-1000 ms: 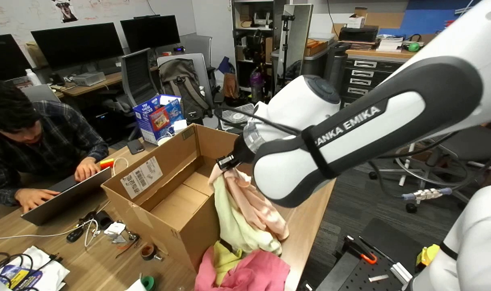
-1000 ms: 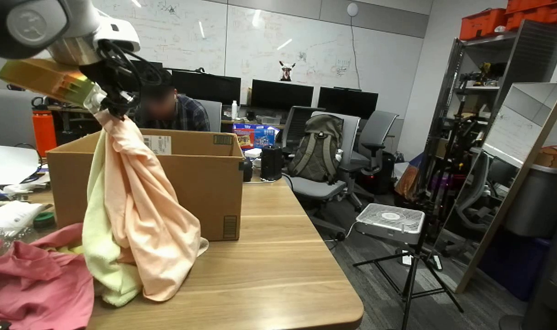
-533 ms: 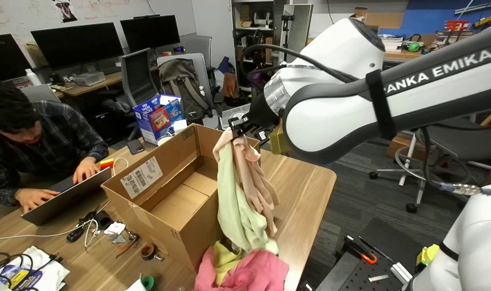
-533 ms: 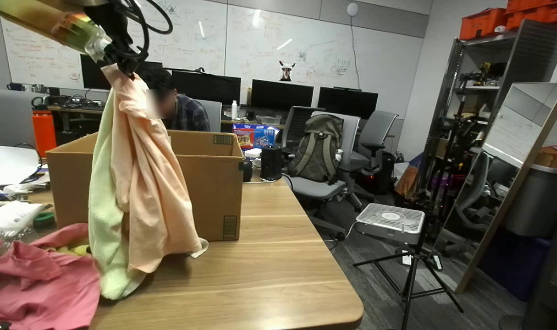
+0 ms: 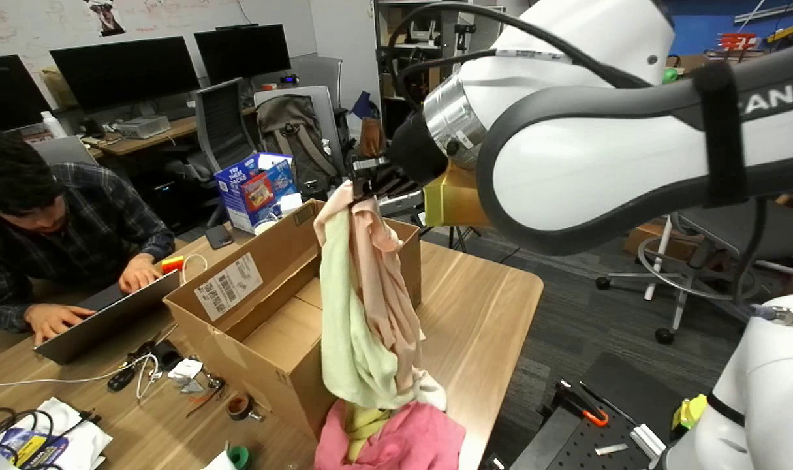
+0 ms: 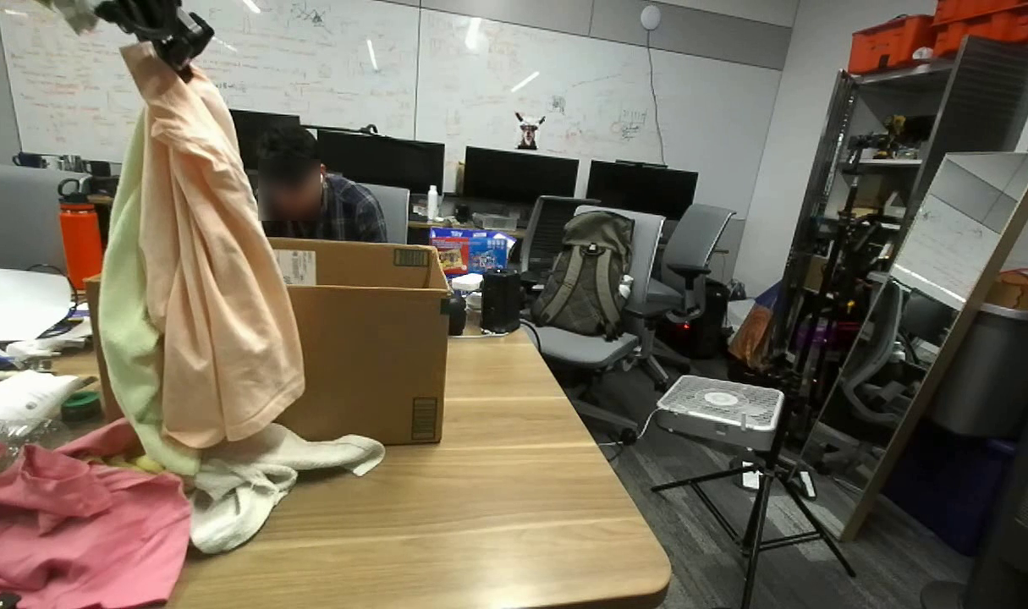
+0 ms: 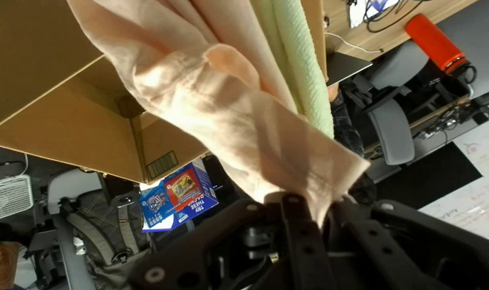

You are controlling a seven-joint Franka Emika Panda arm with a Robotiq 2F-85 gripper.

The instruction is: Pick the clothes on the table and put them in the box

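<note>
My gripper [image 5: 363,186] is up above the rim of the brown cardboard box [image 6: 370,364], shut on the top of a peach garment [image 6: 217,288]. In the wrist view that cloth runs between the gripper's fingers [image 7: 296,225]. A pale green layer [image 5: 350,326] hangs along with it; I cannot tell if it is a separate piece. Both drape outside the box, before its side wall. A whitish cloth end [image 6: 243,486] rests on the wooden table [image 6: 514,507]. Pink clothes [image 5: 422,434] and a yellow-green piece [image 5: 363,424] lie beside the box.
Inside the box, the bare floor [image 5: 282,336] shows. A laptop [image 5: 109,316] and a seated person [image 5: 63,215] are behind it. Tape [image 5: 239,406], cables and small tools lie on the table near the box. A blue snack carton [image 5: 256,192] stands past its far end.
The gripper has risen well above the box rim, drawing the peach and pale green cloth up. Their lower edges have lifted, uncovering the whitish end on the table. The pink cloth has barely shifted.
</note>
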